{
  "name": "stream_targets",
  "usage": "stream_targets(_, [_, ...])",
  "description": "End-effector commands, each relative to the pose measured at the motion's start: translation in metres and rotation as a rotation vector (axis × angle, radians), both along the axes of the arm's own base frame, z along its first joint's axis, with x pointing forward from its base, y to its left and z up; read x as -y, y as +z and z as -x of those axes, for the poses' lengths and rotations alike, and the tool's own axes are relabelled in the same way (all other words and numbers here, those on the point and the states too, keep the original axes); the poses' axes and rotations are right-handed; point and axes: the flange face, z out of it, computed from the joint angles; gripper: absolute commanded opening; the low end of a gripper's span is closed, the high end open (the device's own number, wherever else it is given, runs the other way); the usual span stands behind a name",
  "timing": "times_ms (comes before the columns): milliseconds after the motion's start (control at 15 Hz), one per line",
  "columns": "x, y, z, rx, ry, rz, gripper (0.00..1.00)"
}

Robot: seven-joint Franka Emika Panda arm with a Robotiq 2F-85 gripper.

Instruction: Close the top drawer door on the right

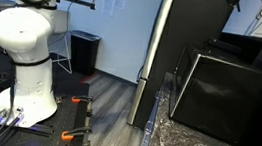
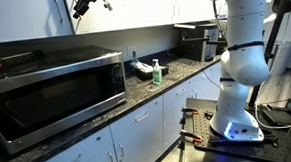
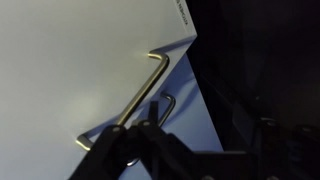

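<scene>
In the wrist view the white door point(image 3: 70, 70) fills the left and centre, seen at a slant. Its slim silver bar handle point(image 3: 125, 105) runs diagonally from lower left to upper right. A second, shadowed bluish panel with its own small handle point(image 3: 167, 103) lies just behind the door's edge. My gripper point(image 3: 205, 150) is a dark silhouette at the bottom, with its fingers apart and the left finger close to the lower part of the handle. In an exterior view the gripper point(image 2: 84, 4) is up at the white upper cabinets point(image 2: 27, 17), beside a door edge. It holds nothing.
Below the cabinets runs a dark granite counter point(image 2: 151, 91) with a large microwave point(image 2: 56, 91) and a green bottle point(image 2: 156, 72). A tall black panel with a silver edge point(image 1: 158, 56) and a glossy black box appliance point(image 1: 219, 94) stand close by. The robot base point(image 2: 237, 116) stands on a black perforated table.
</scene>
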Motion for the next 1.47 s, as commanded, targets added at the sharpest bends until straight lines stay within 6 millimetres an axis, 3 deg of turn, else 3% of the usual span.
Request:
stream_targets(0, [-0.019,0.01,0.009,-0.042,-0.01,-0.03,1.0])
stream_targets(267, [-0.049,0.004,0.027,-0.127,-0.058,-0.058,1.0])
stream_targets(467, [-0.056,-0.002,0.054,-0.208,-0.159,-0.069,1.0])
stream_targets(1000, [-0.053,-0.008,0.128,-0.27,-0.366,-0.176,1.0])
stream_targets(1400, [-0.054,-0.049,0.172,-0.308,-0.445,-0.289,1.0])
